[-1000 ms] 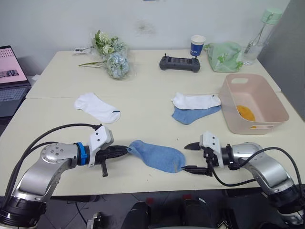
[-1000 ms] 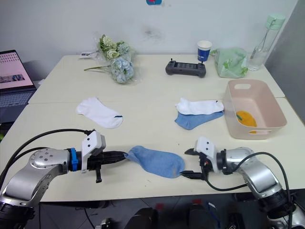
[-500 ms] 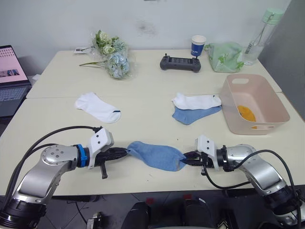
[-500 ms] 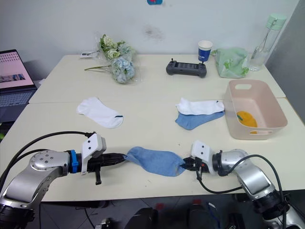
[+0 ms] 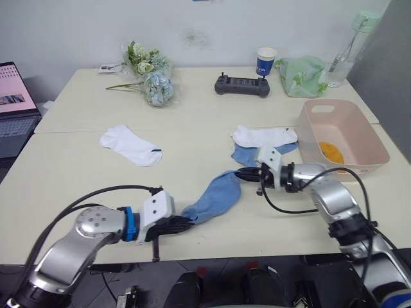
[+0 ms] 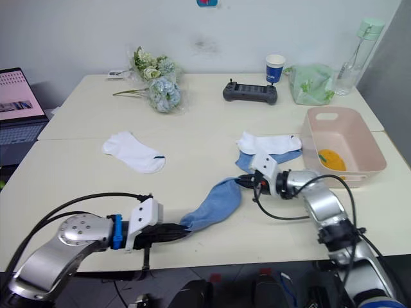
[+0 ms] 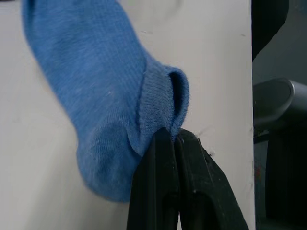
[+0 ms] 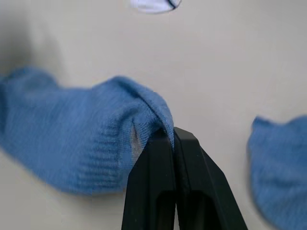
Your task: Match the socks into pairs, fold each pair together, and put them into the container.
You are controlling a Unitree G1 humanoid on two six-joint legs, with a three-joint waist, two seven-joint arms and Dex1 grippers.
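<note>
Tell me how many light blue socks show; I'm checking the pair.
2: one blue sock stretched between both grippers near the table's front; the other blue sock lies partly under a white sock beside the basket.

Cream table (image 5: 192, 138), pale wall (image 5: 77, 25).

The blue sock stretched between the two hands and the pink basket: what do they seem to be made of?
Blue sock: soft knitted fabric, likely cotton; fine ribbing shows at the cuff, matte. Pink basket: seemingly moulded plastic; smooth, rigid walls with rounded corners, cut-out handle slots, slight sheen.
</note>
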